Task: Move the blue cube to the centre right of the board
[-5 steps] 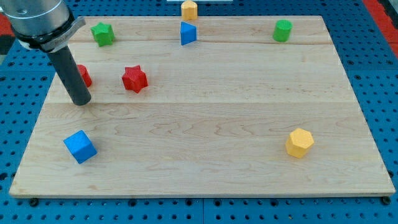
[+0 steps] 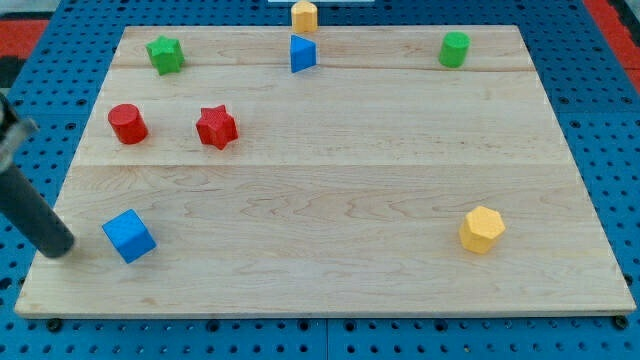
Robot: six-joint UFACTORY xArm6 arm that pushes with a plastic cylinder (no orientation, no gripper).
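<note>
So the pale wooden board (image 2: 330,190) sits on a blue perforated table (image 2: 600,150), red showing at the view's top corners. My tip (image 2: 58,247) is just a bare dark rod holding nothing, moving at the board's left edge, just left of the blue cube (image 2: 129,236) in the bottom left. Up the left side: red cylinder (image 2: 128,123), red star block (image 2: 216,127), green star block (image 2: 165,53). Yellow hexagonal block (image 2: 482,229) sits bottom right.

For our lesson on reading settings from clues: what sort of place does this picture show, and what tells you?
Probably a robotics lab bench. A wooden board lies on a blue perforated mounting plate, small coloured blocks such as the blue cube are scattered on it, and my tip is moving just left of that cube.
</note>
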